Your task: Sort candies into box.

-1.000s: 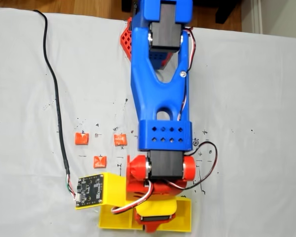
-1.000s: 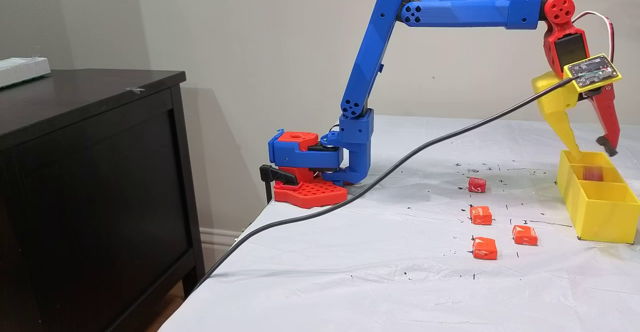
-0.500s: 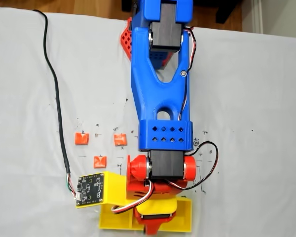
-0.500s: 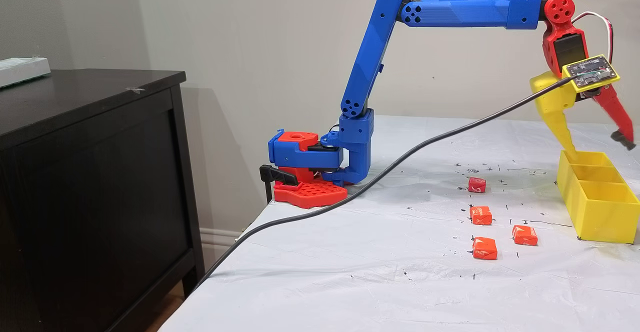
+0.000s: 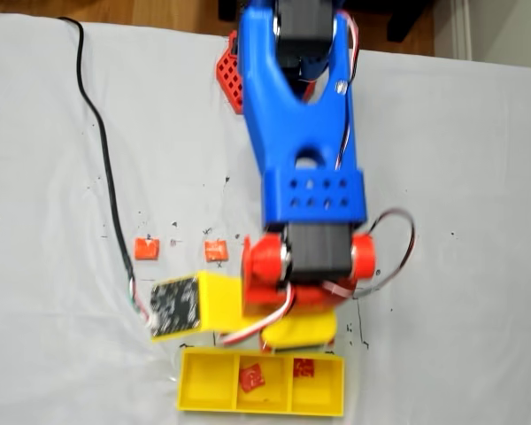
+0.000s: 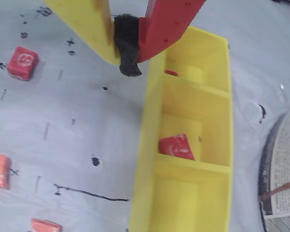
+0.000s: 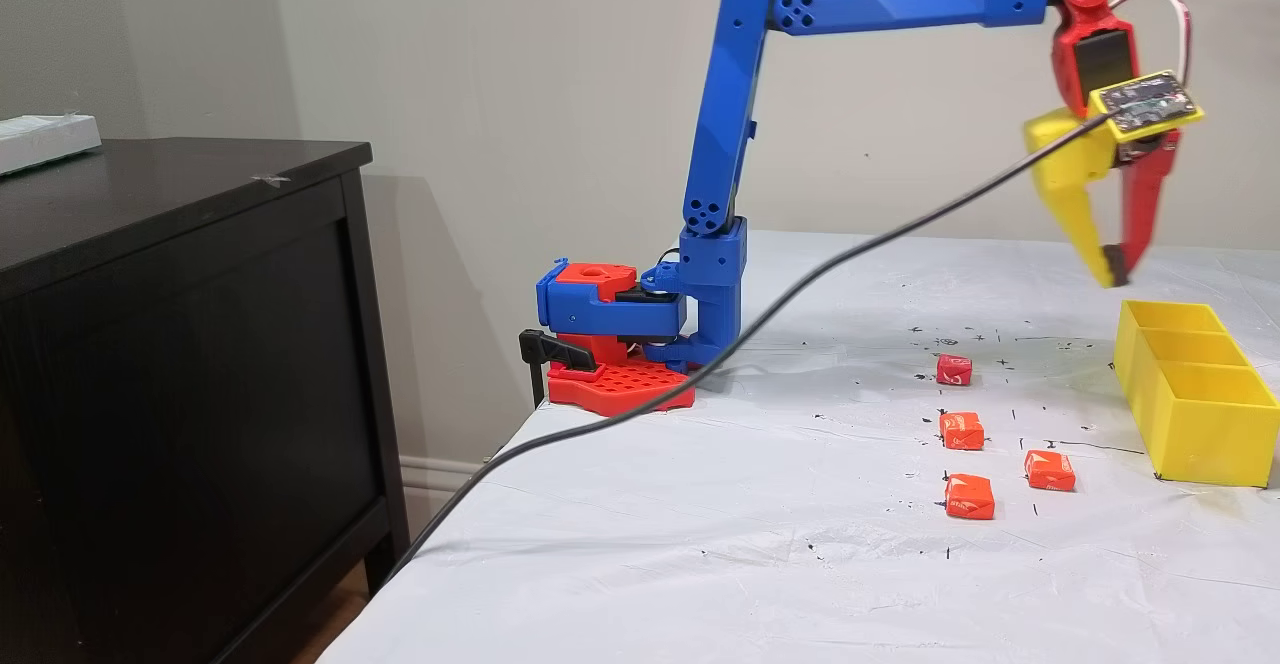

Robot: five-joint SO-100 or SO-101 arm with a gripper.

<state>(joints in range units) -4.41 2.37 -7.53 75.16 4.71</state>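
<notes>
My gripper [image 7: 1112,269] hangs shut with nothing in it, above the table just short of the box [image 7: 1200,429]. In the wrist view its yellow and red fingers meet at a black pad, gripper [image 6: 128,63], over the near rim of the box [image 6: 147,145]. One red candy [image 6: 176,146] lies in the middle compartment and another [image 6: 171,73] in the far one; both fixed views from above and the wrist agree, candy [image 5: 251,378] and candy [image 5: 303,367]. On the cloth lie one red candy [image 7: 954,370] and three orange candies [image 7: 962,431], [image 7: 1049,470], [image 7: 969,496].
A black cable [image 7: 760,319] runs from the yellow camera bracket [image 5: 179,305] across the table and off its left edge. The arm's red base [image 7: 615,384] sits at the table's edge. A dark cabinet [image 7: 180,344] stands beside the table.
The gripper was partly open low over the box; it has since shut, risen and drawn back toward the base. The red candy it dropped now rests in the box.
</notes>
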